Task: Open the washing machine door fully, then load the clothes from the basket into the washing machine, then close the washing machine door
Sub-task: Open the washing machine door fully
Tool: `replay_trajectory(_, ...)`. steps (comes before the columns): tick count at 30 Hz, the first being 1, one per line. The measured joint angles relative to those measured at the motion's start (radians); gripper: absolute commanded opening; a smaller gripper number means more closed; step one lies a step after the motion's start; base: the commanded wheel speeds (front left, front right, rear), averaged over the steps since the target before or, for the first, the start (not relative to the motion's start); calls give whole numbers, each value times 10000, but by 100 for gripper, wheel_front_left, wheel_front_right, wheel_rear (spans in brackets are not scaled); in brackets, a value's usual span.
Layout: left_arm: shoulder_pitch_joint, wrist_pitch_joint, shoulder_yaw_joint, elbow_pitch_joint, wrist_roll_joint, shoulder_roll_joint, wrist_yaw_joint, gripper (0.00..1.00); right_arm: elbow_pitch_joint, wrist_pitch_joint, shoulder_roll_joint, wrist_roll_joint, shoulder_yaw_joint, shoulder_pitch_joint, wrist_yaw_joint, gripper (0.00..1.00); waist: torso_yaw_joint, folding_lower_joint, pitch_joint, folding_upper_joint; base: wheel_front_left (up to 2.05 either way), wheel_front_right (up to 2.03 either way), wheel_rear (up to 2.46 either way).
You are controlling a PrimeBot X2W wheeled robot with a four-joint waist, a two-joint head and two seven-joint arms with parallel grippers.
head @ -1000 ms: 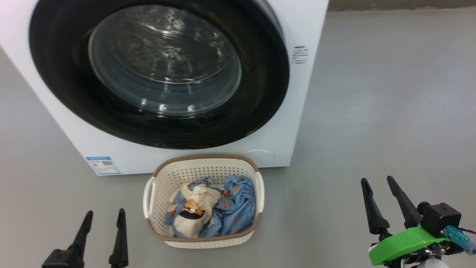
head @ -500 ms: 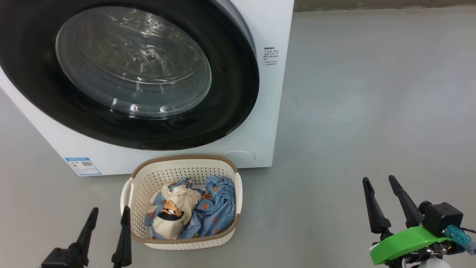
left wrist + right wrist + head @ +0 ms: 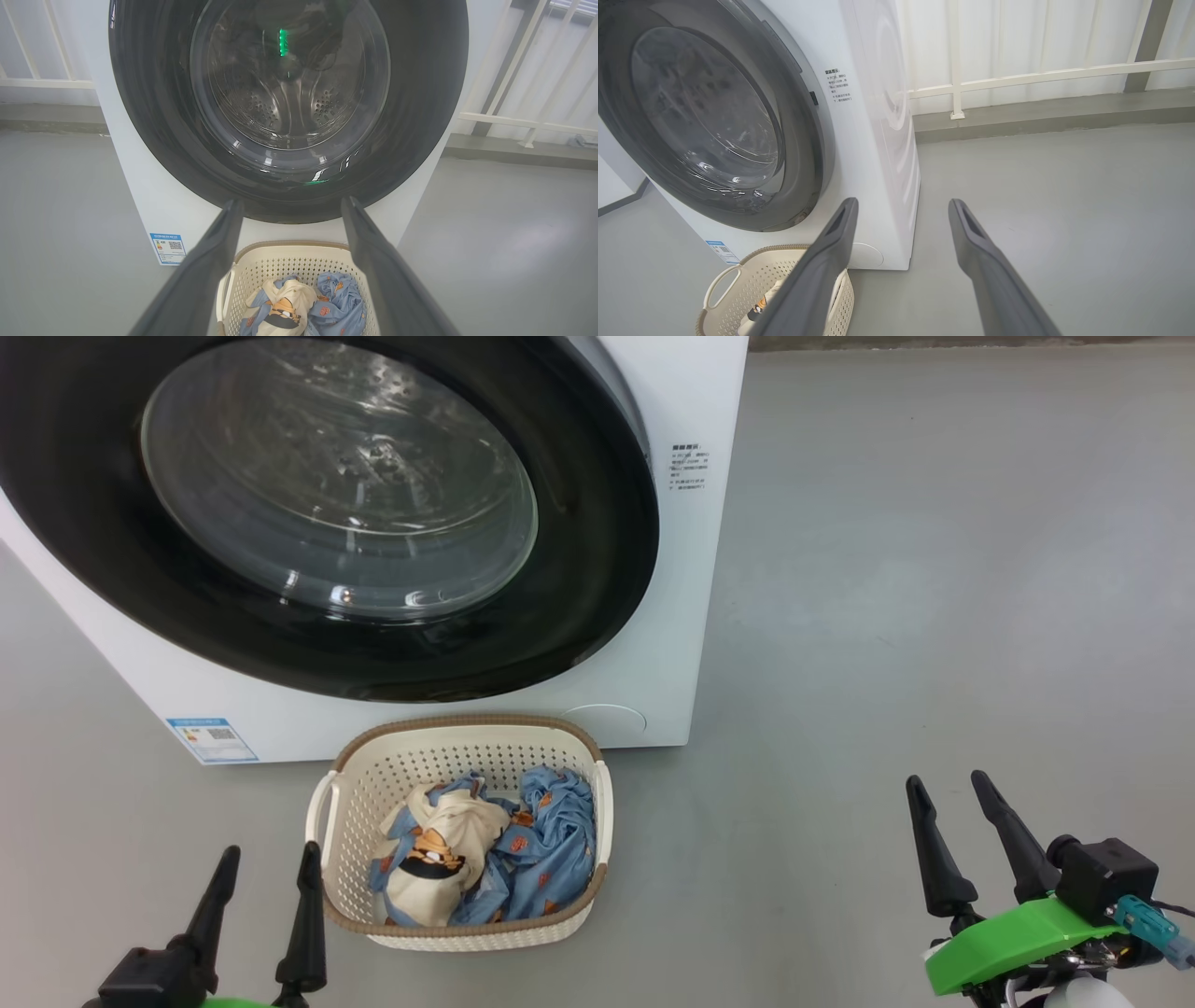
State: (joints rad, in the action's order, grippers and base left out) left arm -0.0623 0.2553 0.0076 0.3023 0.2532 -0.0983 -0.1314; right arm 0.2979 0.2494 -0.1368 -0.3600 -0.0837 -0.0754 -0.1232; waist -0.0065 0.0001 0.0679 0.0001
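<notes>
The washing machine stands on the grey floor, and the washing machine door lies closed against its front, the steel drum dim behind the glass window. A small blue label sits low on the front at the left. Just before the machine, below the door, the basket rests on the floor. The clothes lie bunched inside it: blue fabric with orange figures on the right, and the cream piece with its orange-and-black print on the left.

The left pincer sits low at the basket's left side, its inner finger close by the white handle. Its two dark fingers are parted and hold nothing; in the left wrist view the basket shows between them. The right pincer hangs well apart from the basket, out over bare floor to the right, fingers likewise spread and empty, with a green mount at its wrist
</notes>
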Motion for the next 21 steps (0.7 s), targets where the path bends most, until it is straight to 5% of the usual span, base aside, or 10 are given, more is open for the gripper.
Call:
replay_trajectory(4, 0, 0, -6, 2, 0, 10, 0, 100, 8, 0, 44, -132, -56, -134, 0, 100, 38, 0, 56, 0, 0, 0, 0)
replay_trajectory(5, 0, 0, -15, 2, 0, 17, 0, 100, 8, 0, 79, -240, -56, -240, 0, 88, 47, 0, 74, 0, 0, 0, 0)
replay_trajectory(6, 0, 0, -23, 2, 0, 23, 0, 100, 10, 0, 92, -288, -58, -356, 0, 62, 58, 0, 94, 0, 0, 0, 0)
replay_trajectory(7, 0, 0, -31, 2, 0, 31, 0, 100, 6, 0, 92, -332, -52, -481, 0, 46, 70, 0, 118, 0, 0, 0, 0)
replay_trajectory(8, 0, 0, -35, 2, 0, 46, 0, 100, 8, 0, 102, -497, -46, -618, 0, 40, 81, 0, 146, 0, 0, 0, 0)
replay_trajectory(10, -4, 0, -46, 0, 2, 77, 0, 100, 19, 2, 144, -857, -40, -858, 0, 7, 105, 0, 205, 0, 0, 0, 0)
replay_trajectory(11, -9, 0, -52, 0, 2, 86, 0, 100, 23, 2, 169, -936, -40, -959, 0, 0, 120, 0, 237, 0, 0, 0, 0)
replay_trajectory(18, -244, 0, -138, -59, 8, 159, 0, 100, -67, 2, 368, -2481, -48, -2048, 0, 0, 275, 0, 582, 0, 0, 0, 0)
replay_trajectory(21, -444, 0, -234, -94, 15, 184, 0, 100, -105, 21, 320, -4038, -81, -2857, 0, 0, 392, 1, 839, 0, 0, 0, 0)
